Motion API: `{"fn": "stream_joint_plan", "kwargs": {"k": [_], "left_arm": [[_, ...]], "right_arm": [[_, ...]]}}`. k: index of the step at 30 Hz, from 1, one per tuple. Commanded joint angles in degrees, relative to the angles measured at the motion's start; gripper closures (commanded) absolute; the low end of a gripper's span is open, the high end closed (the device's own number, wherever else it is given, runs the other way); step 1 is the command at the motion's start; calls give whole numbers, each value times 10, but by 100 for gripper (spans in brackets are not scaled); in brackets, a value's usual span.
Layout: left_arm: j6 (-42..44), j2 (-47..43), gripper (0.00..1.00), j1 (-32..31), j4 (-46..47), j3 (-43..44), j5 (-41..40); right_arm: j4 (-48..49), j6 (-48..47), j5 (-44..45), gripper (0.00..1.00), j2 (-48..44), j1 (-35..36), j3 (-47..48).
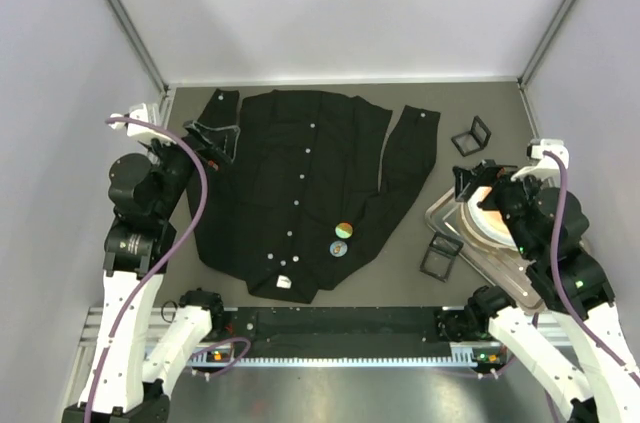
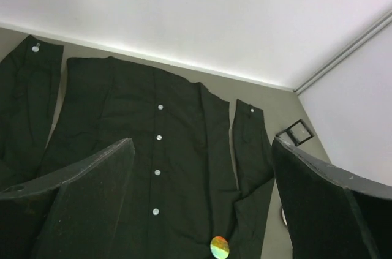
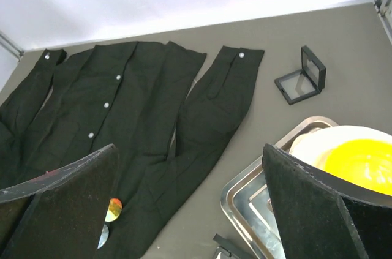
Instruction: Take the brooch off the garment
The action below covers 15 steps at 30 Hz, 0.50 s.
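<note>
While both arms hover off to the sides, your brooch (image 1: 343, 230) sits on the garment (image 1: 270, 173).
You see the left gripper (image 2: 202, 146) and right gripper (image 3: 190, 149) spread wide, holding nothing; the brooch lies near its lower edge, beside the button row (image 1: 303, 176).

steel tray (image 3: 248, 195): right side | white-yellow dish (image 3: 358, 158): on tray | black box (image 3: 300, 78): open, beyond tray

no readable text, labels or numbers anywhere.
</note>
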Motion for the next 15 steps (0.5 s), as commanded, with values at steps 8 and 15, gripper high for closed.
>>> {"fn": "stream_joint_plan", "kwargs": {"k": [8, 15], "left_arm": [[-27, 110, 17, -2, 18, -62, 220], [-46, 175, 29, -154, 100, -160, 195]], "right_arm": [[39, 76, -177, 1, 148, 54, -44], [215, 197, -243, 6, 212, 153, -183]]}}
